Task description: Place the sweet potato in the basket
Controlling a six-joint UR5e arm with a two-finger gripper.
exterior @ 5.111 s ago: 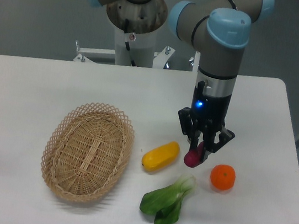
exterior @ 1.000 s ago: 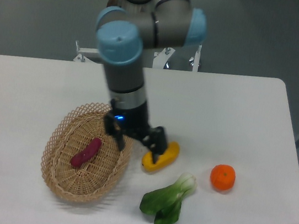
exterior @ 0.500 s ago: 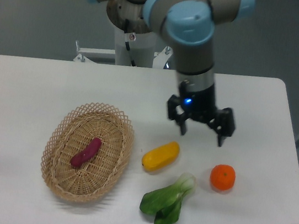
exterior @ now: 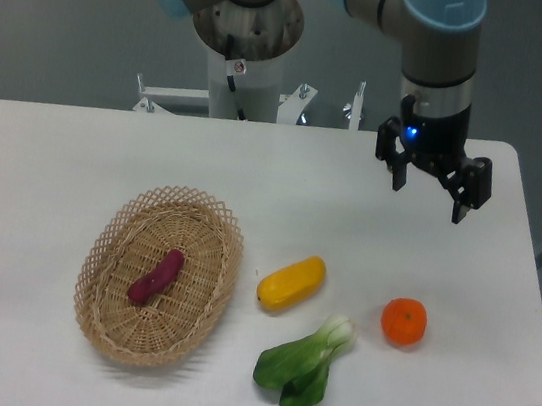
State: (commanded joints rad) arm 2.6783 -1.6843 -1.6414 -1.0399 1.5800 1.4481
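The magenta-purple sweet potato [exterior: 157, 276] lies slantwise inside the oval tan wicker basket [exterior: 99, 312] at the table's left. My gripper [exterior: 428, 193] hangs open and empty above the table's far right, well away from the basket, its two dark fingers spread apart.
A plump yellow-orange vegetable [exterior: 291, 283] lies right of the basket. A green bok choy [exterior: 304, 365] lies near the front edge. A round orange fruit [exterior: 404, 321] sits at the right. The arm's base [exterior: 246, 38] stands behind the table's far edge.
The sweet potato went from my gripper near the orange into the basket. My open gripper then moved away from the basket, rightwards and back to the far right.
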